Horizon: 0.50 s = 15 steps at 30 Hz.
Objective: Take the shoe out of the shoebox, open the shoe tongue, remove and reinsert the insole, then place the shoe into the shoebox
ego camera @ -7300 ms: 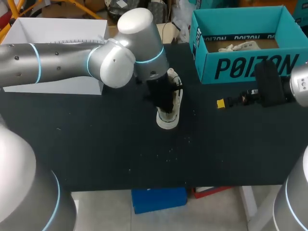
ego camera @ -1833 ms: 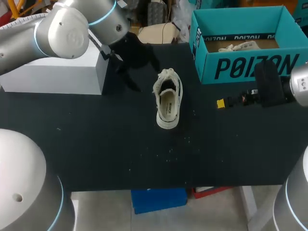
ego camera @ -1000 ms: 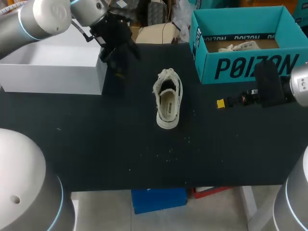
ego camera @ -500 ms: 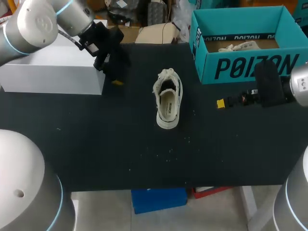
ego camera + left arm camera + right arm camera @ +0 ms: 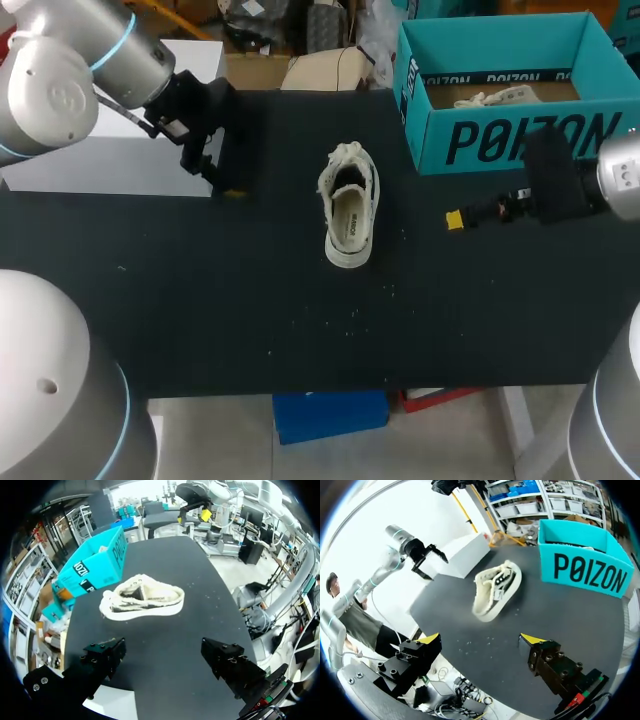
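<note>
A cream low-top shoe (image 5: 349, 215) lies on the black table, heel end toward the front, its opening showing dark. The teal shoebox (image 5: 470, 140) stands open at the back right, with something pale inside. My left gripper (image 5: 222, 180) hangs open at the white box's corner, well left of the shoe. In the left wrist view the shoe (image 5: 142, 598) sits upright, side-on, ahead of the empty open gripper (image 5: 165, 660). My right gripper (image 5: 462, 216) is open in front of the shoebox, right of the shoe. The right wrist view has the shoe (image 5: 497, 590) ahead of its open gripper (image 5: 482, 647).
A white box (image 5: 110, 150) sits at the back left, close against my left gripper. Small pale specks dot the black table (image 5: 300, 320) in front of the shoe. The shoebox (image 5: 585, 565) stands ahead and to the side of my right gripper.
My left arm has drawn back from the shoe, leftward and higher, to the white box's corner. The shoe has stayed put. The right arm has barely shifted.
</note>
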Available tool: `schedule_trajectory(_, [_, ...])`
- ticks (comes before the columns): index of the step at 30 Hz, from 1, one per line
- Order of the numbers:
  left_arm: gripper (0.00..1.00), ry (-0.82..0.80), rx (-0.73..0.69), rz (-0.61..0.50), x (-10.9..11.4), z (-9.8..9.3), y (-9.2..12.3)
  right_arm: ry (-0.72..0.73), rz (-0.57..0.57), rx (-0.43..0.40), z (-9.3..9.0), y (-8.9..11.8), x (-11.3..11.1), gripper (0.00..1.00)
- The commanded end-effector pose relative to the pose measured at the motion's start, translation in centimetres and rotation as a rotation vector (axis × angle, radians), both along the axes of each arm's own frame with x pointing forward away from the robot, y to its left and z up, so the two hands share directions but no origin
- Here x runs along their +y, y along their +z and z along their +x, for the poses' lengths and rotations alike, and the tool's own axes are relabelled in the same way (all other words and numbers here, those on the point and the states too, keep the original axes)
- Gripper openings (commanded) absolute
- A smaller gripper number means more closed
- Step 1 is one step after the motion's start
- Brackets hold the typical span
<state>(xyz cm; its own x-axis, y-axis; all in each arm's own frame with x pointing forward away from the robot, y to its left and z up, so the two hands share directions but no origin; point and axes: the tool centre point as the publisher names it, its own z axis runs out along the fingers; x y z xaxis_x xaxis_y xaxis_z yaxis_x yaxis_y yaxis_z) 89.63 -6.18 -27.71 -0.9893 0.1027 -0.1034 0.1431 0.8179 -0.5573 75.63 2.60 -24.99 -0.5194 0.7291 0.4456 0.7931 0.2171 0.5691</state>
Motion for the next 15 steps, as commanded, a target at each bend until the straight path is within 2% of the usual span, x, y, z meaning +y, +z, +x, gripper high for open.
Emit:
schedule_trajectory(1, [1.00, 0.017, -0.025, -0.005, 0.0, -0.3, -0.2, 0.064, -0.214, 0.180, 4.8, -0.5, 4.8, 1.00])
schedule_trajectory(3, [1.00, 0.017, -0.025, -0.005, 0.0, -0.3, -0.2, 0.022, -0.286, 0.243, 6.0, -1.4, 6.4, 1.00])
schedule_trajectory(6, [1.00, 0.017, -0.025, -0.005, 0.0, -0.3, -0.2, -0.039, -0.397, 0.327, 7.7, -2.6, 7.8, 1.00])
schedule_trajectory(7, [1.00, 0.017, -0.025, -0.005, 0.0, -0.3, -0.2, -0.044, -0.397, 0.314, 8.1, -2.8, 8.2, 1.00])
schedule_trajectory(15, [1.00, 0.017, -0.025, -0.005, 0.0, -0.3, -0.2, -0.044, -0.397, 0.314, 8.1, -2.8, 8.2, 1.00])
